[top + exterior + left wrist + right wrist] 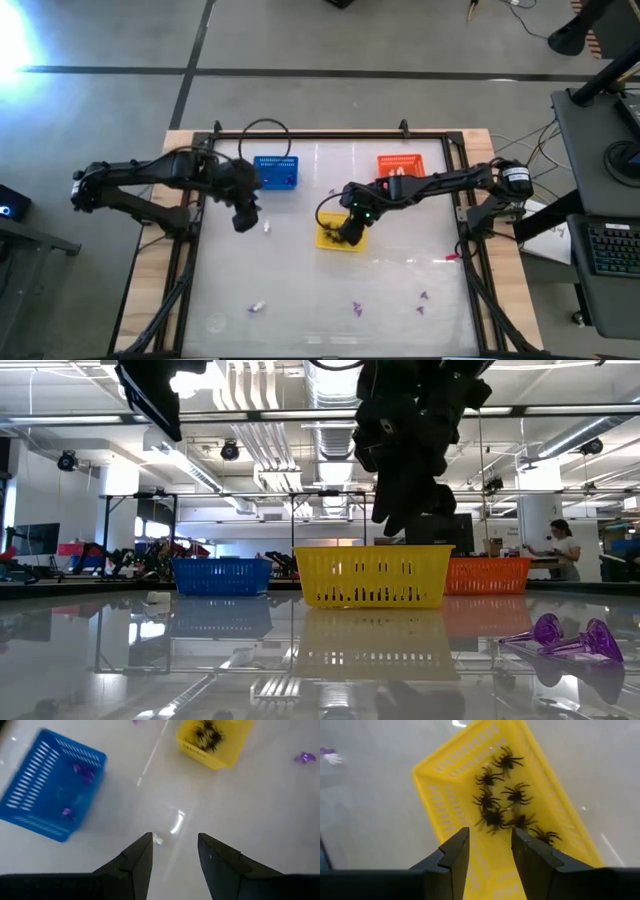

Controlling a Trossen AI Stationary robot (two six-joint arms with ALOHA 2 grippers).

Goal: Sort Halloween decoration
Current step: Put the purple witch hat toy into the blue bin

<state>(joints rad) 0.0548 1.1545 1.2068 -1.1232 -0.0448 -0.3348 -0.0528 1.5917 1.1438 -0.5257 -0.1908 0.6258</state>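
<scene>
Landmark: yellow basket [341, 233], near the middle of the glossy worktop [300, 290].
Right jaws [487, 851]: directly above the yellow basket, pointing down into it; spread apart with an empty gap between them, pinching nothing.
Black spiders [500, 805]: a cluster lying on the floor of the yellow basket, just beyond the right jaws' tips, not touching them.
Left jaws [173, 851]: to the left of the yellow basket, above bare worktop; partly open, nothing between them.
White trinket [158, 840]: on the worktop left of the yellow basket, well below the left jaws, ungripped and not touching them.
Blue basket [275, 172]: left of and behind the yellow basket, close to the left arm; two purple pieces [82, 771] lying inside it.
Orange basket [400, 165]: right of and behind the yellow basket, under the right arm's reach; white pieces lying inside it.
Loose purple trinkets [356, 307]: on the worktop in front of the yellow basket, well apart from both jaws; another pair [421, 300] further right.
Second white piece [257, 306]: in front and to the left of the yellow basket, well apart from both jaws.
Low view: two purple cone-shaped pieces [565, 638] lying on their sides on the worktop, right of the yellow basket.
</scene>
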